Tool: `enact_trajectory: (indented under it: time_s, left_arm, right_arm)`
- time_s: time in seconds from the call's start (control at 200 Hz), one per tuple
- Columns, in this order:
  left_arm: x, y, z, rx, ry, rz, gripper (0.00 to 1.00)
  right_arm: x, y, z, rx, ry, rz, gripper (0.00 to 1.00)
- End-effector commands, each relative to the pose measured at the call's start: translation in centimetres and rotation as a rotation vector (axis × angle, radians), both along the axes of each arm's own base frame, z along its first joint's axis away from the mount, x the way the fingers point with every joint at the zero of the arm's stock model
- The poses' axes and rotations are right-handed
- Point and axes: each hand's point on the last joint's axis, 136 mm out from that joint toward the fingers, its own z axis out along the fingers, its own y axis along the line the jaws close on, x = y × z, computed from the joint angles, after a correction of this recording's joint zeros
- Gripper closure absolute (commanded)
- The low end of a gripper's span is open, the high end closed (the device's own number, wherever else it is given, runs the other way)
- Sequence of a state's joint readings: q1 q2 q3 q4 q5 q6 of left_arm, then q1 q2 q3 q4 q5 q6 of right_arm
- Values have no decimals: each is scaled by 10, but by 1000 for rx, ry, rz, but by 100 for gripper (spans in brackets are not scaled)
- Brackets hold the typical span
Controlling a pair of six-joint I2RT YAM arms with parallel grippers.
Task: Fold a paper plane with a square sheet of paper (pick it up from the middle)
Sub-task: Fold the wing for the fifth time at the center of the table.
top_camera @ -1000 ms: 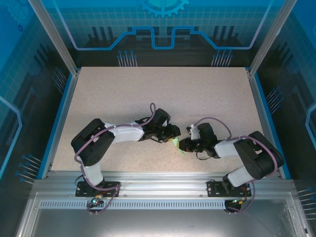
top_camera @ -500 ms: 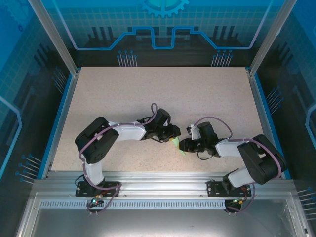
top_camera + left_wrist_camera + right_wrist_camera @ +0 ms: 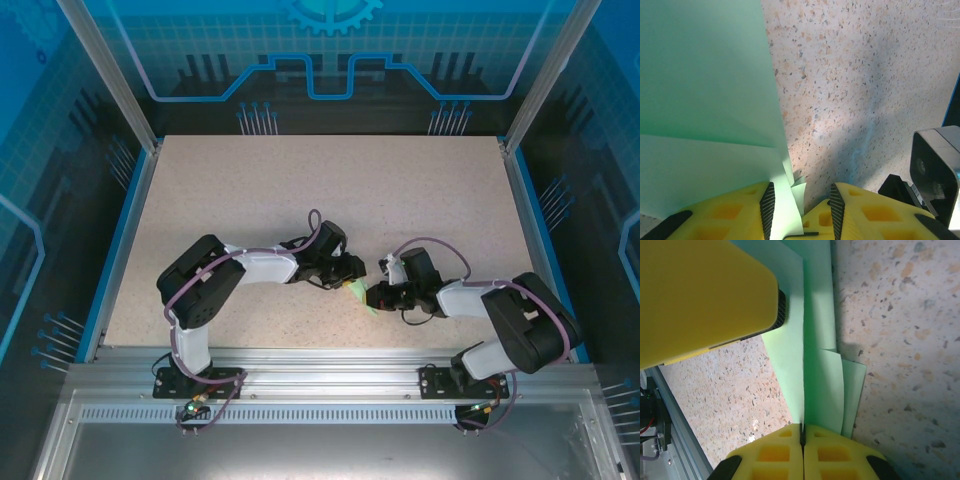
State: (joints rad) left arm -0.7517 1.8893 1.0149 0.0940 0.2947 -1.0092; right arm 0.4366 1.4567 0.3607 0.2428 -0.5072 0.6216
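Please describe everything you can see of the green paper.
The paper is thin, pale mint green and folded into several overlapping layers with straight creases. It is over the speckled table, between both arms. The right end effector is shut on its edge; the left end effector straddles another part, jaws apart.

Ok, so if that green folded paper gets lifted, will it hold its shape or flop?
Probably floppy: the folded paper looks thin, with loose layers fanning apart near the right tool. Likely very light, so a pinch should carry it. Its creased edge may lend slight stiffness along the fold.
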Motion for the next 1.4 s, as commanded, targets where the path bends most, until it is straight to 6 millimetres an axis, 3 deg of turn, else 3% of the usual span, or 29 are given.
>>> enact_trajectory:
  time_s: [0.0,0.295,0.535,0.745,1.065,1.395]
  left_arm:
    - [4,-3,5,-4,-10,-31,61]
    - [3,-7,38,-59,-88,-75,49]
    - [-11,-8,64,-125,-152,-123,40]
    - [-16,-7,37,-102,-92,-111,41]
    - [-6,-18,11,-92,-74,-109,42]
    - [-11,-5,-23,-2,-18,-98,47]
  right_arm:
    - [-8,-10,-17,-44,95,-31,97]
    - [-5,-17,-27,12,191,-103,100]
    - [-6,-19,-33,25,231,-119,100]
    - [-5,-20,-34,25,240,-129,100]
    - [-7,-21,-37,17,255,-131,100]
    - [-10,-23,-19,5,227,-111,87]
